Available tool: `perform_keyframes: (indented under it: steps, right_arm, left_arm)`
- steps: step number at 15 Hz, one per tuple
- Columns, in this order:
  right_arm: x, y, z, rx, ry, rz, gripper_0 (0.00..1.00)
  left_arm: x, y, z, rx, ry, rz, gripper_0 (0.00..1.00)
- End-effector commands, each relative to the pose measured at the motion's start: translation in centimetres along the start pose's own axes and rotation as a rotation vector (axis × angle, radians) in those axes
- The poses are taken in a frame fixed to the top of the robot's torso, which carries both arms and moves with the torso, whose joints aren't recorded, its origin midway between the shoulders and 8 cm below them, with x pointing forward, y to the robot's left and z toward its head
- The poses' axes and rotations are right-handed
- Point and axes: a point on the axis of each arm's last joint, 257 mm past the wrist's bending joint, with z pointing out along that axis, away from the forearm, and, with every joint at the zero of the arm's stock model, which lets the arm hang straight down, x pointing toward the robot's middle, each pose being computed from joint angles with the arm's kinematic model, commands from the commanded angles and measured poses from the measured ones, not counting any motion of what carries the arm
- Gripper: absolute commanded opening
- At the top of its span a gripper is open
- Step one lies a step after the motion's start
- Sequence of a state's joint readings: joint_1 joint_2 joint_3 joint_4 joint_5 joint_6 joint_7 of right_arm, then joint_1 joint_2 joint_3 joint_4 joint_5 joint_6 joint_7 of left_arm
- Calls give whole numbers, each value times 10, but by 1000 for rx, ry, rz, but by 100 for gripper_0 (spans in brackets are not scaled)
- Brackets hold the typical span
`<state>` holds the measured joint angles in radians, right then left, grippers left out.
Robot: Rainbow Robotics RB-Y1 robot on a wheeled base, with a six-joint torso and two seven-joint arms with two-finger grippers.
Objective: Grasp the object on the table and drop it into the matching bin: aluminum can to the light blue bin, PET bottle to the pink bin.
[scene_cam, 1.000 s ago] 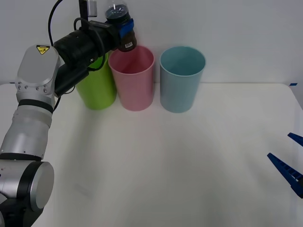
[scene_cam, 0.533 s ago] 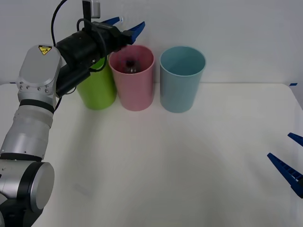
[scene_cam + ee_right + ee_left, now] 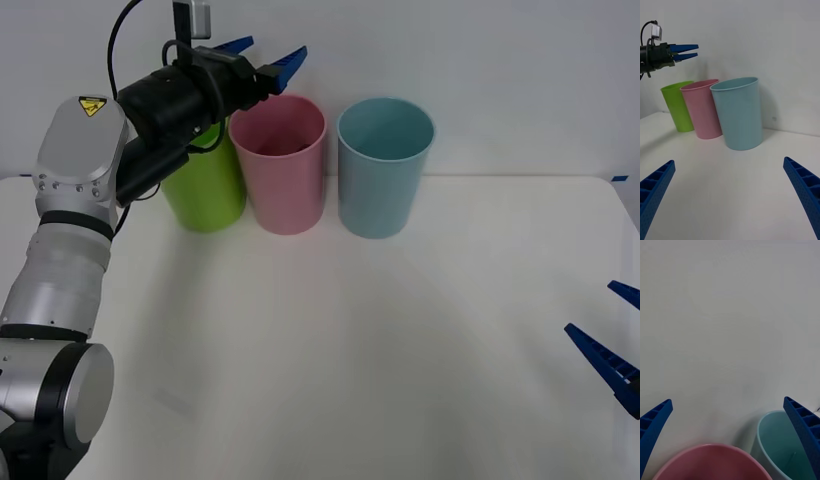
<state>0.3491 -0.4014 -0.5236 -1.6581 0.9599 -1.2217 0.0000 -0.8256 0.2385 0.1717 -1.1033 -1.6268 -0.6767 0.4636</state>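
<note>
My left gripper point(image 3: 272, 50) hangs open just above the rim of the pink bin point(image 3: 281, 170) at the back of the table point(image 3: 340, 340), with nothing between its fingers. The PET bottle is hidden. From the left wrist view, the open left gripper point(image 3: 728, 400) points level at the wall, above the pink bin's rim point(image 3: 711, 461) and the light blue bin point(image 3: 778, 442). The light blue bin point(image 3: 383, 165) stands just right of the pink one. My right gripper point(image 3: 615, 330) hovers open well above the table at its right edge. In the right wrist view the right gripper point(image 3: 729, 162) faces the light blue bin point(image 3: 739, 112), the pink bin point(image 3: 703, 108) and the far-off left gripper point(image 3: 692, 51).
A lime green bin point(image 3: 205, 190) stands left of the pink bin, partly behind my left arm; it also appears at the row's end point(image 3: 677, 107). A white wall rises close behind the bins. The white tabletop stretches bare in front of them.
One second ago my left gripper held the bottle over the pink bin. It opened, the bottle dropped inside, and it has now sunk out of sight. The right arm stayed still.
</note>
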Motion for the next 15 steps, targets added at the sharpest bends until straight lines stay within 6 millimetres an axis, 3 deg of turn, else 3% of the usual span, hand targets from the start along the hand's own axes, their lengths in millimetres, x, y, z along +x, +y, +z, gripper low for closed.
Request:
perform_keyframes:
  steps: [1,4,8,15]
  right_arm:
    - [0,0,0,0,0,0,100]
    - [0,0,0,0,0,0,100]
    - [0,0,0,0,0,0,100]
    - [0,0,0,0,0,0,100]
  left_arm:
    - [4,2,-8,17,8,-15,100]
    - [7,10,-30,23,-1,-19,100]
    - [7,15,-75,14,-40,-17,100]
    - [22,23,-168,10,-40,-13,100]
